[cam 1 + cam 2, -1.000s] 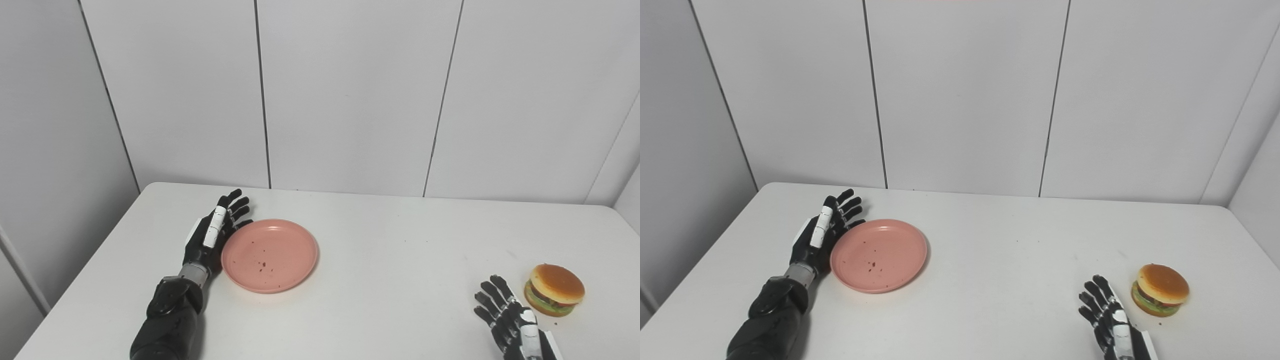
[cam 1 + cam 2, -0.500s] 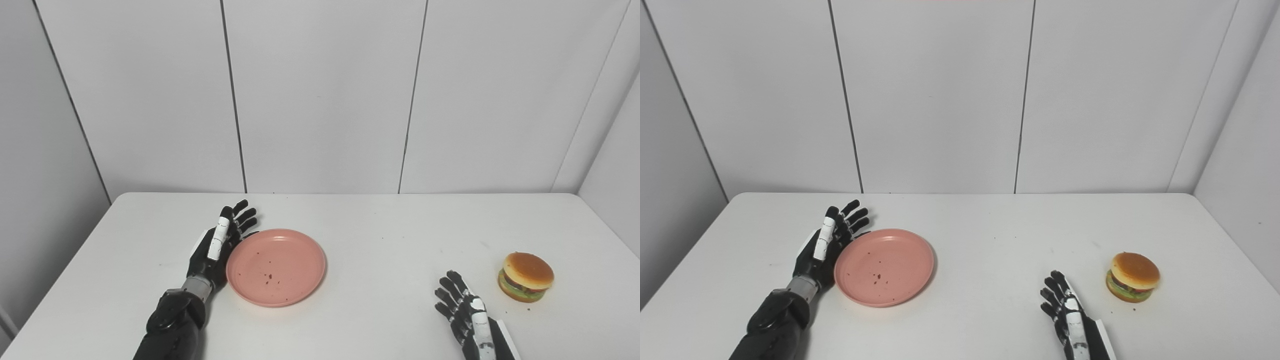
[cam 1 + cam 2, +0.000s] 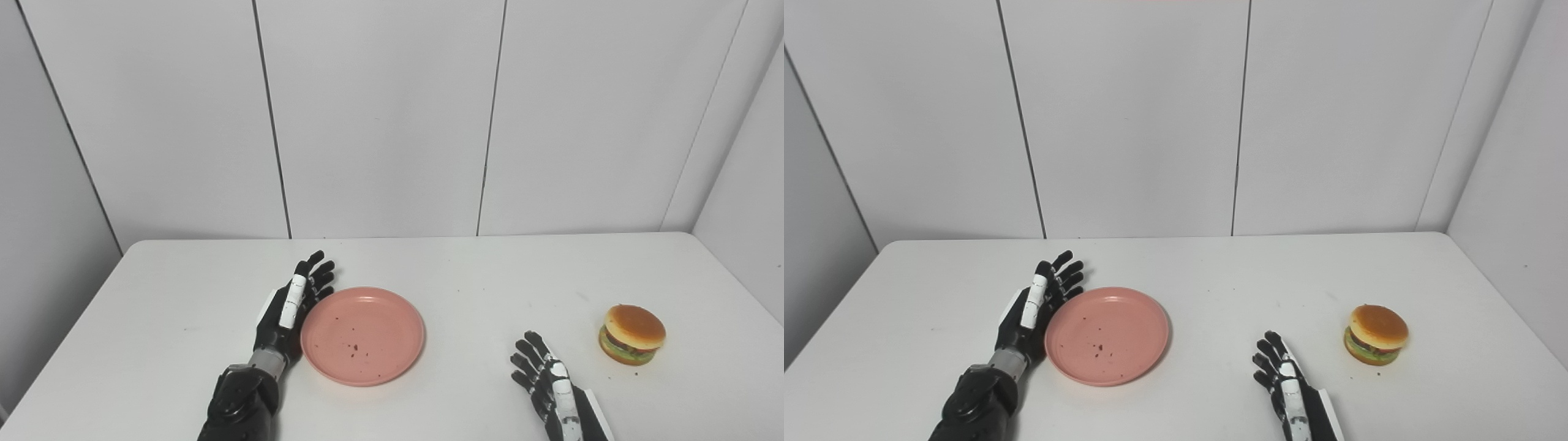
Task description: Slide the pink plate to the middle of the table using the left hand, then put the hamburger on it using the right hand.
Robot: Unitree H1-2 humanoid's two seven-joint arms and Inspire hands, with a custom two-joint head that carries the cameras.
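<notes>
A pink plate (image 3: 362, 334) with a few dark crumbs lies flat on the white table, left of its middle. My left hand (image 3: 293, 304) is open, standing on edge with its palm against the plate's left rim; it also shows in the right eye view (image 3: 1032, 309). A toy hamburger (image 3: 632, 334) sits at the right side of the table. My right hand (image 3: 548, 389) is open and empty near the front edge, left of the hamburger and apart from it.
The white table (image 3: 478, 282) ends at a grey panelled wall behind and on both sides. A bare stretch of table lies between the plate and the hamburger.
The camera has swung to the right. My left hand has pushed the plate a little to the right across the table. My right hand stays open left of the hamburger.
</notes>
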